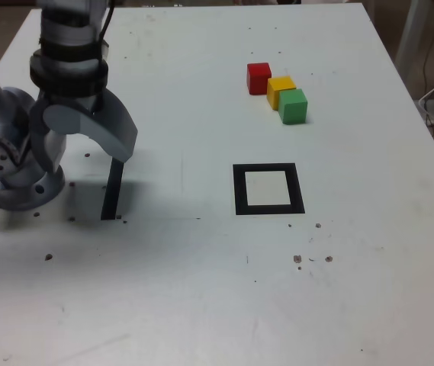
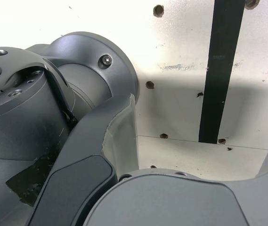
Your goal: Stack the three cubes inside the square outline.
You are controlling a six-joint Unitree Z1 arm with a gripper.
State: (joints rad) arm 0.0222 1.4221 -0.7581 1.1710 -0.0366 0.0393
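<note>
- White tabletop [image 1: 163,290] spans the exterior view.
- Grey gripper [image 2: 207,115] hangs over the table beside the arm's base [image 1: 22,187], jaws spread wide apart.
- Black square outline [image 1: 268,210] lies flat near the table's middle.
- Black strip [image 1: 112,191] lies beneath the gripper.
- Red [image 1: 258,78], yellow [image 1: 281,91] and green [image 1: 293,107] cubes sit close together, outside the outline.

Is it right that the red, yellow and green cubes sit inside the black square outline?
Not quite: the exterior view shows the red, yellow and green cubes outside the black square outline, on the bare table beyond it.
</note>
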